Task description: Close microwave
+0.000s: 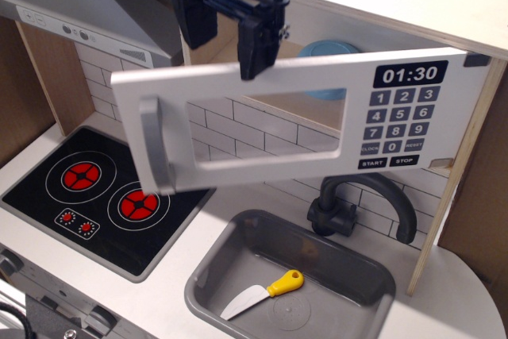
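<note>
Microwave (262,129) door stands partly open, handle (155,144) at left. Hand (225,33), fingers spread, straddles the door's top edge, pinching nothing.

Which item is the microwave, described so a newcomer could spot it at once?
Start at the grey sink with the black faucet; directly above hangs the microwave, its wide white door partly open under the black gripper. Unlike the slanted grey range hood to its left, it has a clear window, a grey bar handle and a keypad under a 01:30 display.
</note>
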Action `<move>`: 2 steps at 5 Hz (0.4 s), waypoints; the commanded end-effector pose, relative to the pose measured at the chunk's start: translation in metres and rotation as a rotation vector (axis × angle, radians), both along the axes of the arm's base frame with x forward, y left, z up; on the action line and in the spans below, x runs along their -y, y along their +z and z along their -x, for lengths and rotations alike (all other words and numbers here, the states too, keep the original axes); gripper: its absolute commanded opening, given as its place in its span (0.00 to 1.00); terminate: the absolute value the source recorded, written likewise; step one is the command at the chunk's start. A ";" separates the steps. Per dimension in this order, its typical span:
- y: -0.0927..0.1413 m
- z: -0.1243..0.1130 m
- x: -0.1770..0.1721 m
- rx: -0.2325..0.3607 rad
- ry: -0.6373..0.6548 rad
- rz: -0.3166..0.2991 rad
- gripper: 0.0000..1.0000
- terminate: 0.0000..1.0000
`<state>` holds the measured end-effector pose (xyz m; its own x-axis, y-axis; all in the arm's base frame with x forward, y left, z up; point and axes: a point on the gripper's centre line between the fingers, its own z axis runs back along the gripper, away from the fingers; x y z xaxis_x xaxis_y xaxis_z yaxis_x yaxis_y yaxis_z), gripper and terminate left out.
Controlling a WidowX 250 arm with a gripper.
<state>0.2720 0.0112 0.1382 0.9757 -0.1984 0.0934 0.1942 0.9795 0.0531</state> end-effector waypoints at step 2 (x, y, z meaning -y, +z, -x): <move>0.041 0.040 0.017 0.087 -0.072 0.051 1.00 0.00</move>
